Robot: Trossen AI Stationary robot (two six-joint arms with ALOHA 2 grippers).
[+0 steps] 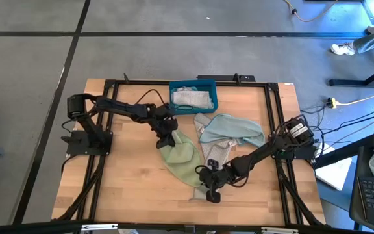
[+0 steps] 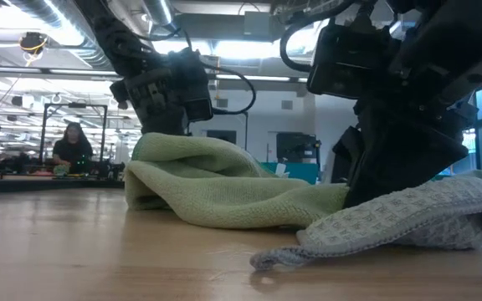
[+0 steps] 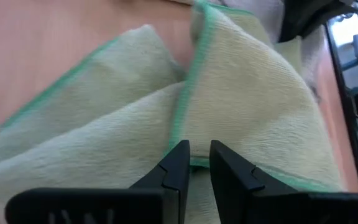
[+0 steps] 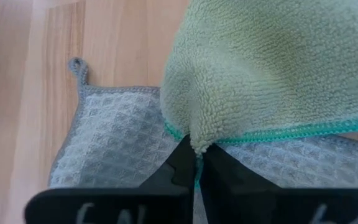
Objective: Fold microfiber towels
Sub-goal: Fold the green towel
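Note:
A pale green towel [image 1: 184, 157] lies bunched at the table's middle, partly over a grey waffle towel [image 1: 204, 192]. My left gripper [image 1: 167, 136] is shut on the green towel's far end. My right gripper [image 1: 211, 183] is shut on its near right edge, above the grey towel [image 4: 104, 149]. A pale blue towel [image 1: 231, 129] lies spread to the right, over another grey cloth [image 1: 214, 152]. A pale folded cloth [image 1: 191, 98] lies in the teal bin [image 1: 213, 97]. My left gripper pinches the green towel's teal-stitched hem [image 3: 194, 163] between its two fingers, coming from above and slanting. The cloth humps up under the gripper [image 2: 182, 149] and its remainder lies slack on the table. My right gripper pinches a bunched bit of the green towel's hemmed edge [image 4: 199, 144] between its two fingertips. The fingers come slanting down from the table's right. The cloth rises from the pinch in a fold [image 4: 272, 68]; the grey towel lies flat underneath.
The teal bin stands at the table's far middle. The black frame rails [image 1: 274, 123] run along the table's sides. Bare wood [image 1: 128, 188] shows at the near left. A person [image 2: 71, 144] sits in the room far beyond the table.

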